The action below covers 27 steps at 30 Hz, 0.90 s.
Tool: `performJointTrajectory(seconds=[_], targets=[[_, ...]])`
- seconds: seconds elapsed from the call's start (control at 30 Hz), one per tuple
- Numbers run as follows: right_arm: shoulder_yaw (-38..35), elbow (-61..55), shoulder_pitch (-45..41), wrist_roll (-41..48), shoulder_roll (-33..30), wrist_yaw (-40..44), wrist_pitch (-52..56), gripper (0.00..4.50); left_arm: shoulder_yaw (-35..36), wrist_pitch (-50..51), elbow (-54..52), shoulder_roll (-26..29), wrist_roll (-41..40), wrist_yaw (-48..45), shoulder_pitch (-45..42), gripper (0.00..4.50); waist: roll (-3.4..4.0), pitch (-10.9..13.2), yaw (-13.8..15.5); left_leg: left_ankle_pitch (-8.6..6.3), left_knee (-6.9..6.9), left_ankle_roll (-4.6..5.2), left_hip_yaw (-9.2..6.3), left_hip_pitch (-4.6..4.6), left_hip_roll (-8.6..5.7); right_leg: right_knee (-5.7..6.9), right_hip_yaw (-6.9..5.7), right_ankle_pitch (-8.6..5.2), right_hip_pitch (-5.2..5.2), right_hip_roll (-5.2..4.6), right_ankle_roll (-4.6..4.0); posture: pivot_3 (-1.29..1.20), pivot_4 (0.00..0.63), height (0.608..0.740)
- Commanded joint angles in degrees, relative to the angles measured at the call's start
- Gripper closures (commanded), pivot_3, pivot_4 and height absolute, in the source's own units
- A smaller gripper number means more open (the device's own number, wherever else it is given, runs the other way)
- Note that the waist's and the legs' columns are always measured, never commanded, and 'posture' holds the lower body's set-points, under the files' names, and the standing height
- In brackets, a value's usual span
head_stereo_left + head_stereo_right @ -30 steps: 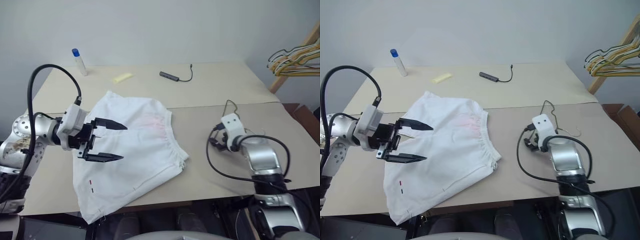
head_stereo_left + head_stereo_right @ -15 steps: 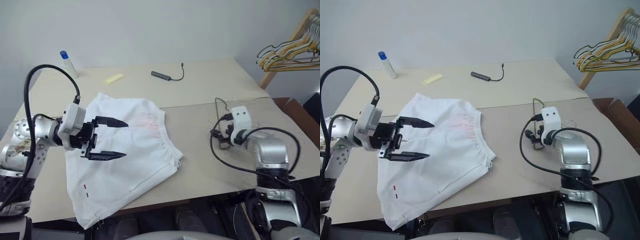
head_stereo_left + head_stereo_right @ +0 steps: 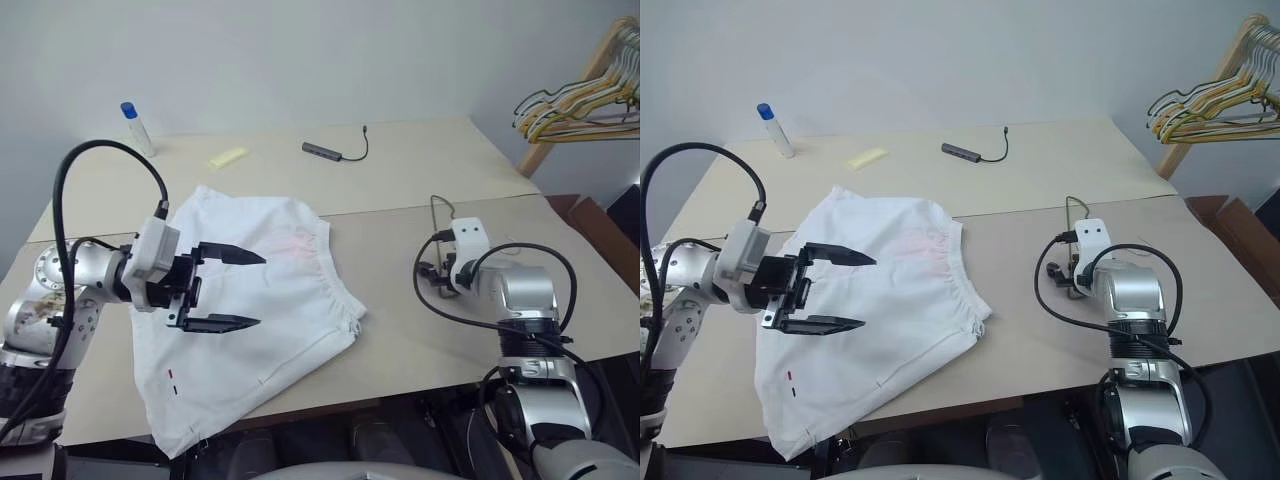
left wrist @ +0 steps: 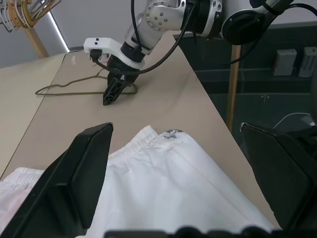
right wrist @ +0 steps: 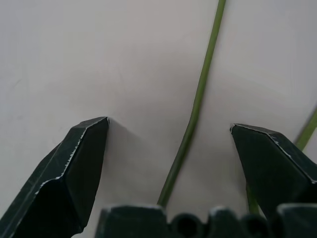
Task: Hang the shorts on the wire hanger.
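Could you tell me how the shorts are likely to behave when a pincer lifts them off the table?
The shorts will probably sag and fold rather than hold shape: they lie rumpled, and one leg already droops over the table edge. The thin white fabric looks light. The gathered waistband seems bulkier, so it may give a firmer hold than the single-layer hem.

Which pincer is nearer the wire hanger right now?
Right. The right pincer is down at the table with the wire hanger running between its open fingers. The left pincer hangs open over the shorts, well away.
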Motion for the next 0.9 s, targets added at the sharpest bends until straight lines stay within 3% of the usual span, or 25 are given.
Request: performJointTrajectory(seconds=[0.03,0.37,0.6,0.8,0.9], targets=[[0.56,1.8,0.57,-0.3,0.09,-1.52,1.87,1.2,1.02,-0.35,-1.0,-0.32,0.4,-0.12,-1.37,0.0,-0.02,-0.02,0.02,0.0,0.0,0.0,0.0,0.0,0.0,0.0,0.0,0.0,0.01,0.0,0.0,-0.06,0.0,0.74],[1.14,1.08,1.82,1.13,0.01,-0.72,2.3,4.47,-1.34,0.33,-0.97,-4.71,1.53,1.55,-4.04,0.0,-0.23,-0.17,0.04,0.0,0.0,0.0,-0.01,0.05,0.0,-0.02,-0.02,0.0,0.06,0.0,0.01,-0.06,0.0,0.74],[1.4,-1.22,3.09,0.73,-0.17,-1.0,0.63,4.47,-2.84,0.62,1.3,-9.93,6.05,9.69,-5.36,0.0,-0.35,-0.3,0.15,0.0,0.0,0.0,-0.05,0.07,0.01,-0.01,-0.02,0.0,0.1,0.02,0.0,-0.06,0.0,0.74],[1.71,-15.03,6.75,0.16,-0.78,-1.73,-5.63,4.47,-1.33,21.77,4.7,-20.66,2.03,32.46,-10.08,0.0,-0.31,-0.29,0.27,0.0,0.03,0.0,-0.16,-0.01,-0.04,-0.01,-0.03,0.0,0.05,0.0,0.04,-0.07,0.0,0.74],[1.23,-23.72,8.54,1.82,-0.89,-0.31,-6.37,4.47,3.46,32.25,6.9,-28.49,-6.86,42.12,-10.97,0.0,-0.17,-0.24,-0.05,-0.01,0.02,0.01,-0.27,-0.14,-0.07,0.01,0.0,0.0,-0.06,-0.04,0.06,-0.08,0.0,0.74]])
